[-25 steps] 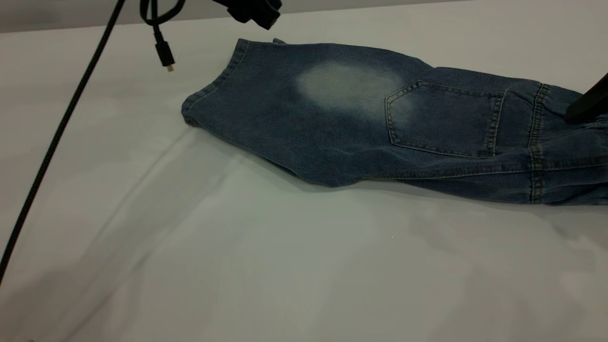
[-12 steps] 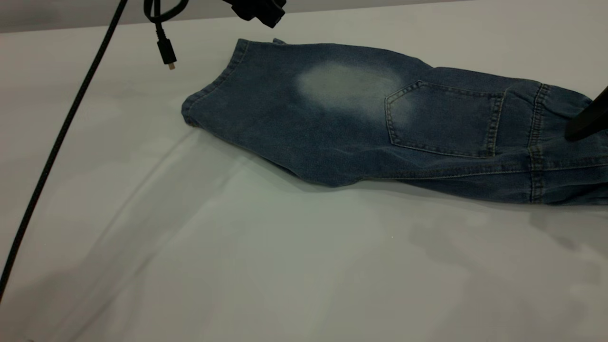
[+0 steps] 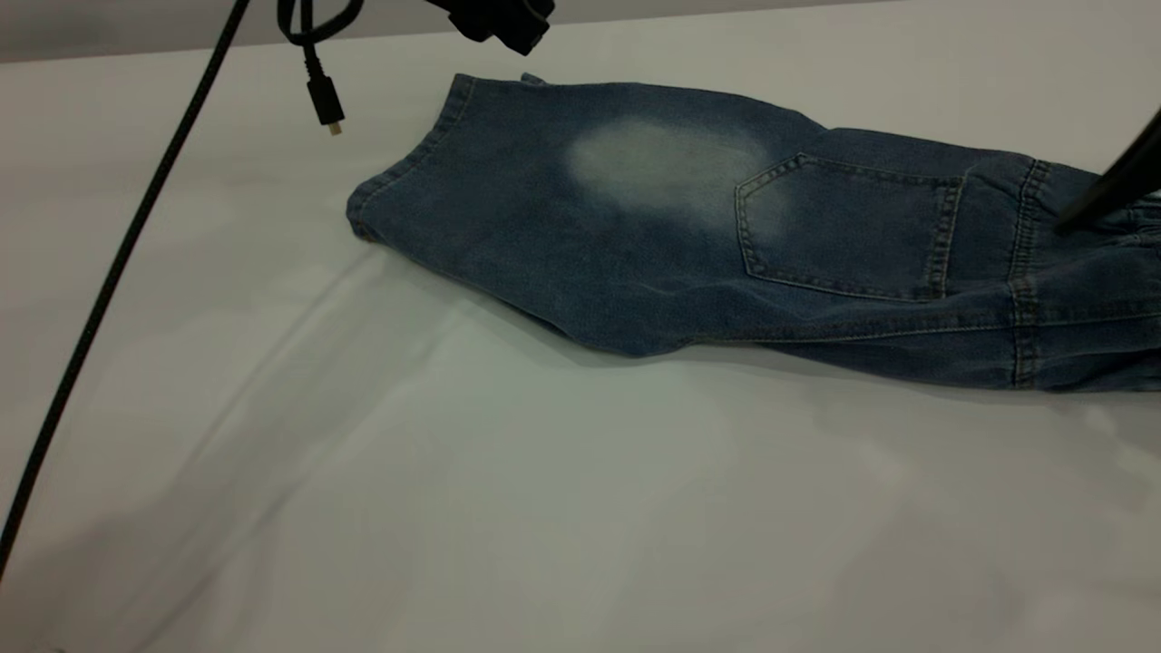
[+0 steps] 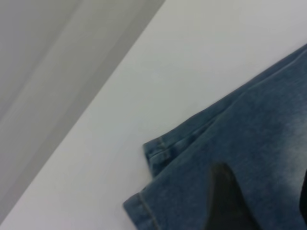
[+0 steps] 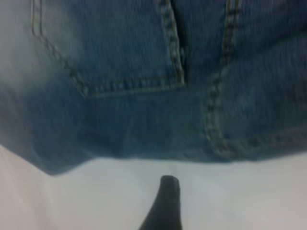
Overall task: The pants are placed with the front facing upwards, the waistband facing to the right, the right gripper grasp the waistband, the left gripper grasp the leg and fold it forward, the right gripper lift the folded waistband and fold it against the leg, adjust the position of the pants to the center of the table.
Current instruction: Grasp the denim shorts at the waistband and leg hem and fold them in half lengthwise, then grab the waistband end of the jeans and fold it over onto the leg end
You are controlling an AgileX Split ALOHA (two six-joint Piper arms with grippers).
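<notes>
Pants (image 3: 726,236): flat on bench (image 3: 453,499), pocket up.
Left hand (image 3: 499,20): above leg hem, grip unclear.
Right hand (image 3: 1111,186): at waistband (image 3: 1079,272), grip unclear.

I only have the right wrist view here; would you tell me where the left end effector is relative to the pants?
Observer: The left end effector hangs over the far corner of the pants at their leg end, open and gripping nothing.
Operator: Thank you. Is that leg end a single layer?
Observer: No, the left wrist view shows two leg hems stacked.
Operator: Is anything else near there?
Observer: A loose cable plug dangles left of the denim, not touching it.
</notes>
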